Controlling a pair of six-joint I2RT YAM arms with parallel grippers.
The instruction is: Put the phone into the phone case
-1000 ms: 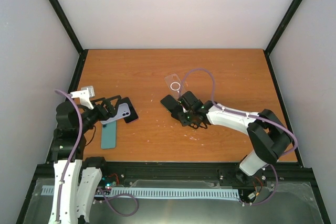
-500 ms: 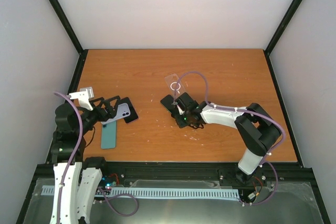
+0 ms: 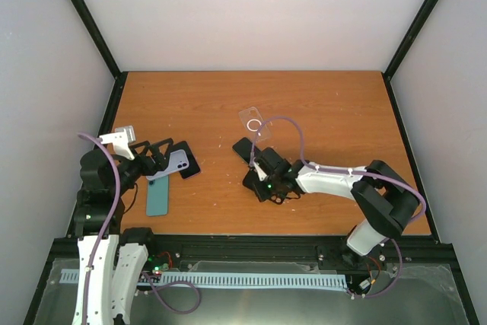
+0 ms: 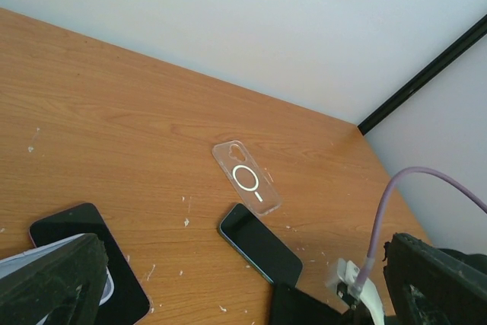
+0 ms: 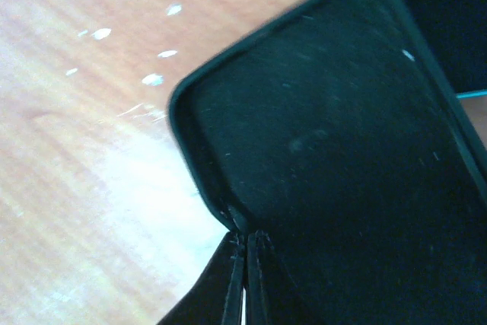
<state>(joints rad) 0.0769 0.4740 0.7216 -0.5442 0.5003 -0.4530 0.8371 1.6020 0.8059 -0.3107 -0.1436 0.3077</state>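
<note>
**Phone [image 3: 243, 149] lying screen-up just beyond the black case [image 3: 253, 183]**

We are seeing the phone, dark screen up, lying on the wooden table [image 3: 335, 112] near its middle. It is sitting between the clear case [image 3: 253, 122] with its white ring and the black case.

From above, the right gripper [image 3: 260, 180] is covering much of the black case, so that view is not telling us how its fingers stand. The right wrist camera is filling this in. There the fingertips [image 5: 230, 264] are pressed together with only a hairline between them. They are meeting the raised rim along one edge of the black case, whose hollow side is facing up. Whether the rim is caught between them, we cannot tell. A teal-edged corner of the phone is showing at that view's upper right, just beside the case.

The left gripper [image 3: 156, 156] is hanging wide open near the left edge, holding nothing, over a lilac phone [image 3: 178, 161]. Its wrist camera is showing its fingers [image 4: 53, 287] at the bottom corners. Unlike the close right view, it is also showing the phone and clear case lying close together farther out on the table.
</note>
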